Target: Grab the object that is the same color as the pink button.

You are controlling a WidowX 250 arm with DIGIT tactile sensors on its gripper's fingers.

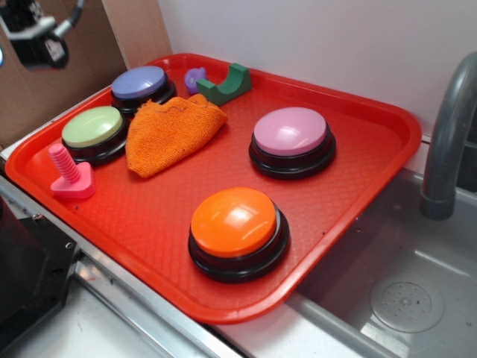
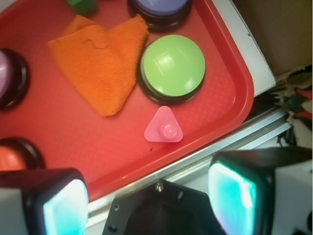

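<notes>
On the red tray (image 1: 373, 160), the pink button (image 1: 290, 131) sits mid-tray as the colour cue, while the pink bolt (image 2: 164, 128) stands upright beside the green button (image 2: 172, 65), the gripper (image 2: 146, 205) open above, probably for a straight-down grasp.

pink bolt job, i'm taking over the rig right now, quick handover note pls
Gripper: open, empty, held high above the tray's near-left edge.
Pink toy bolt: upright on its flat base in the red tray, just in front of the green button, touching nothing.
Pink button: on the tray's far right side, untouched.
Done: nothing grasped yet.
Left: lower over the bolt, close on its shaft, lift.
</notes>
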